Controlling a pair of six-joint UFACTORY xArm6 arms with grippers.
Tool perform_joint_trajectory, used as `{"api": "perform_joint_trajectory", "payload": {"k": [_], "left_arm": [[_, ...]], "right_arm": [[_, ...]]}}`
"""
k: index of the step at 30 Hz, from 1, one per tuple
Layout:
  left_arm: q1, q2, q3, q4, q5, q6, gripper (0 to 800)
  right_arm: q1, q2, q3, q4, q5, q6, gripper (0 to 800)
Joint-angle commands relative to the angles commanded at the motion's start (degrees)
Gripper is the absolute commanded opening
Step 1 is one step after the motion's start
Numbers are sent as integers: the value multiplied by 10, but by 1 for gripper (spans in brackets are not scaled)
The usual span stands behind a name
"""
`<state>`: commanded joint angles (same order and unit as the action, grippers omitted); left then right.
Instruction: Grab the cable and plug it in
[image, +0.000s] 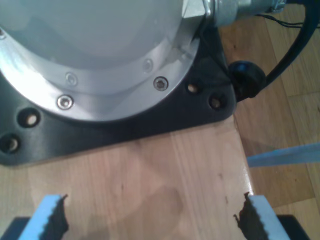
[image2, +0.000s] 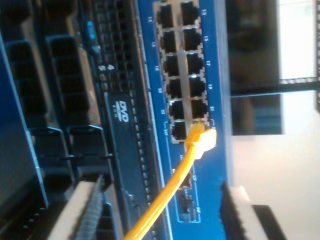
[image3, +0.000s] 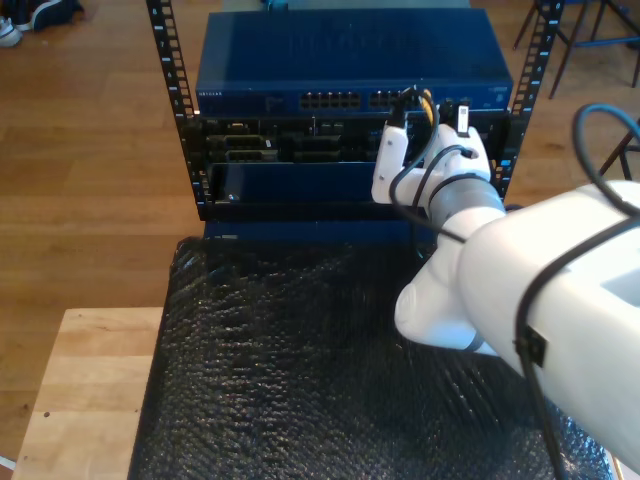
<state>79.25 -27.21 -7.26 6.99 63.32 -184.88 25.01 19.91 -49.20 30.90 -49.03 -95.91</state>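
At the blue switch in the rack, the yellow cable has its plug at a lower port. Your second gripper stands part open, the cable running between its pads untouched. Expect it light, limp, its clip fragile; grip just behind the plug. Your first gripper is wide, empty, above a wooden surface.

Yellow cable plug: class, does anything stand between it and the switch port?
Nothing visible does. The yellow cable has its plug already at a port of the blue switch, with my second gripper open around the cable.
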Motion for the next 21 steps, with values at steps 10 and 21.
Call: {"api": "perform_joint_trajectory", "payload": {"k": [10,21], "left_arm": [[0,0,0,0,0,0,800],[0,0,0,0,0,0,800]], "right_arm": [[-5,-79,5,-2,112,23,610],[-80,-178,6,-67,301,20,711]]}}
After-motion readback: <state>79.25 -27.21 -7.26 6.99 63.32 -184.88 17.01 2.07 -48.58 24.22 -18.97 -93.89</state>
